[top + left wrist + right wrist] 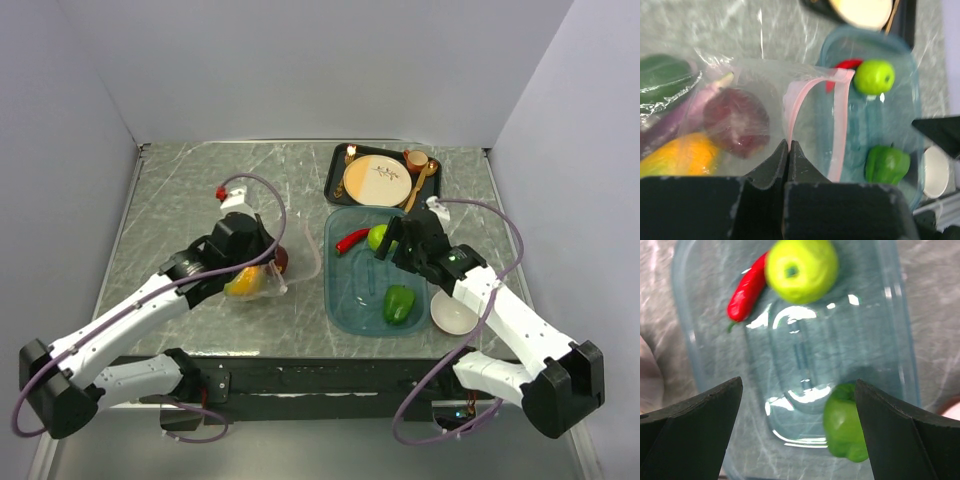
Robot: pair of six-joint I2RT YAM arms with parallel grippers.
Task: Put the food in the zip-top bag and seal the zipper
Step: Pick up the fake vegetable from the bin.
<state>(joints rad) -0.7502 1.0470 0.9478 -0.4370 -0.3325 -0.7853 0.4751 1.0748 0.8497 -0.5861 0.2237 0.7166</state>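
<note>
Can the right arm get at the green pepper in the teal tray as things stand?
Probably yes: the open right pincer hovers over the tray, and the green pepper lies bare in it by one fingertip, with nothing on top.

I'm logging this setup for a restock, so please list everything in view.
zip-top bag: one, clear with pink zipper, left of teal tray
food in bag: four pieces, orange, dark red, purple, green
teal tray: one, translucent, right of centre
red chilli, green apple, green pepper: one each, in teal tray
white bowl: one, right of teal tray
black tray: one, far side, holding tan plate, gold spoon, small cup
left hand: black, shut on the zip-top bag's mouth
right hand: black, open above teal tray
</note>
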